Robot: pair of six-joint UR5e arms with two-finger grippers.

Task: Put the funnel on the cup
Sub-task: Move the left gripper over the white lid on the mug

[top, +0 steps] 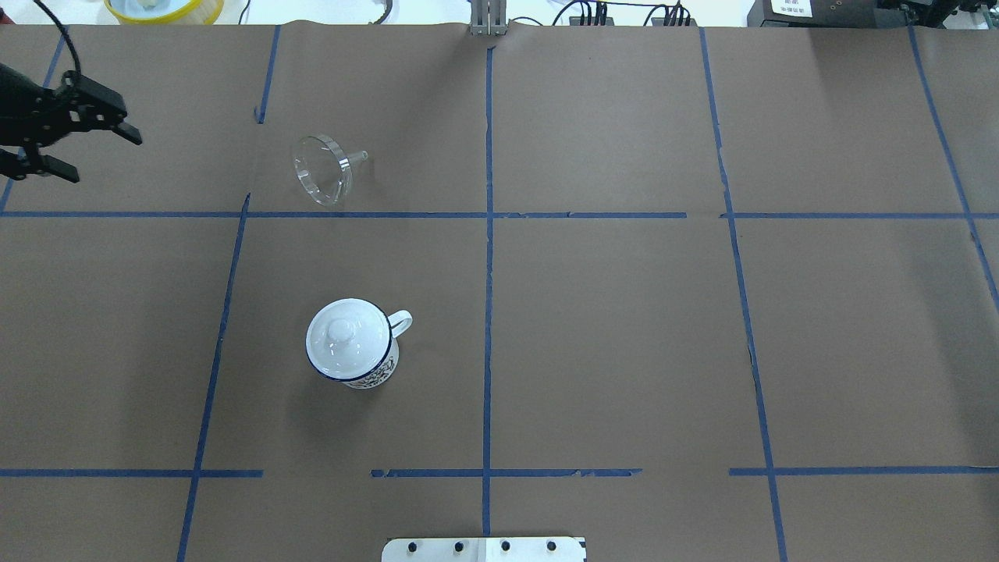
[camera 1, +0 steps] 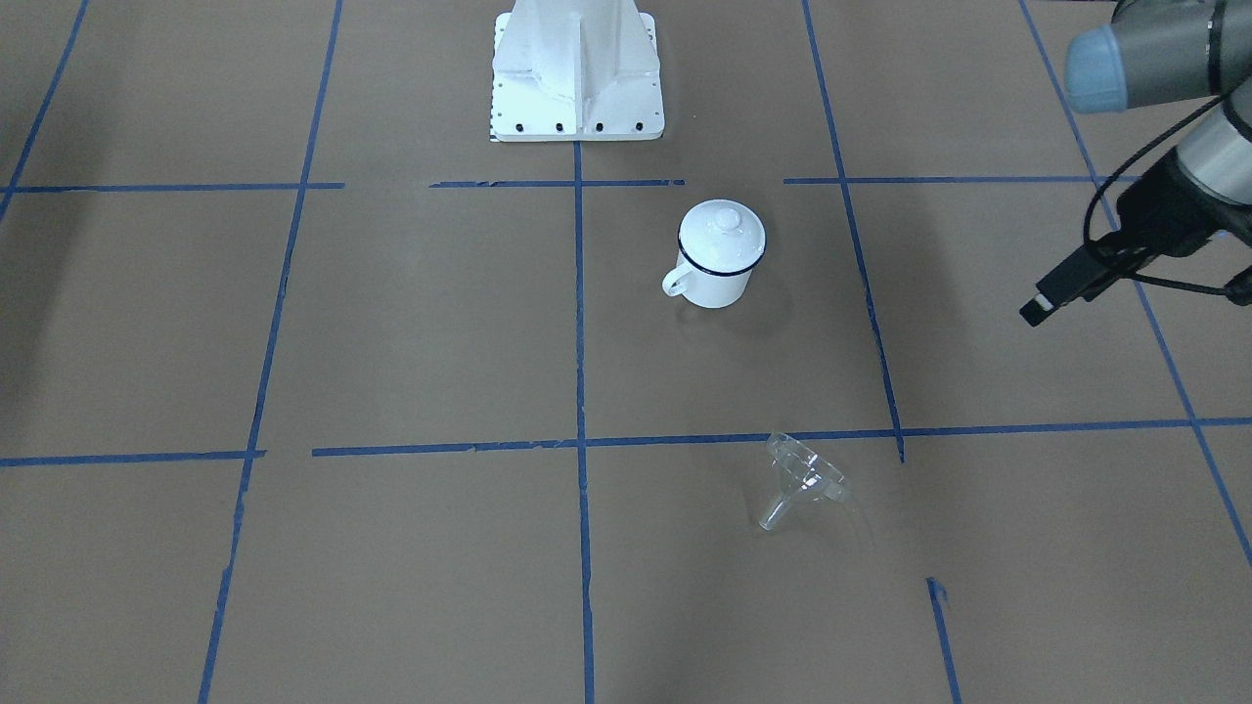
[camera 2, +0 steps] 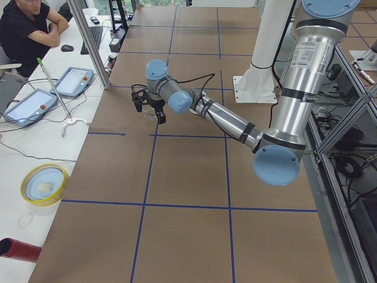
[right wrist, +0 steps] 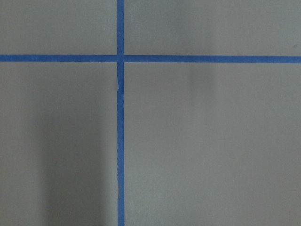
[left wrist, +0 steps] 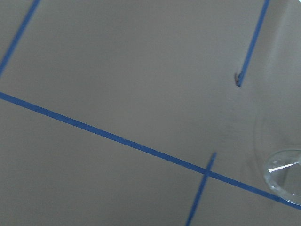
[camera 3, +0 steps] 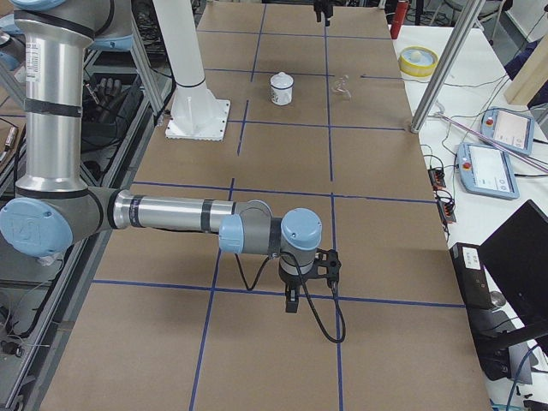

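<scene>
**Funnel not yet gripped: L jaws apart, well short of it**

Overhead: left gripper (top: pixel 108 159) w/ jaws spread, nothing between. Ahead of jaws, well apart: funnel (top: pixel 321 169), on its side on table (top: pixel 624 351), wide mouth roughly toward jaws, spout away. Further ahead & off toward robot's base: cup (top: pixel 349 343), upright, handle on side away from jaws, lid (top: pixel 342 332) on top. No right gripper here.

Front view: same layout mirrored. Jaws up off the table, both things well clear of them.

Left side view: jaws hanging over table. Funnel only a faint glint near them, gap not readable.

Right side view: right gripper (camera 3: pixel 306 287) far from cup & funnel, over tape lines (camera 3: pixel 282 291). Can't tell if jaws apart or together.

Left wrist: just funnel's rim in lower corner, off to one side of jaws. Right wrist: paper & tape only.

Step in hand, prob.: reach for funnel.
- Swing to centre rim between jaws, come in low.
- Straddle cone wall near rim, not spout. Clear plastic likely slick & apt to roll, so close gently.
- Turn spout down before going to cup.
- Lid likely in the way of spout. Expect a shaky perch unless lid removed.

Room: nothing seen btwn jaws & funnel, or funnel & cup. Far table edge w/ cables about half a tape square beyond funnel, so avoid nudging it that way.
</scene>
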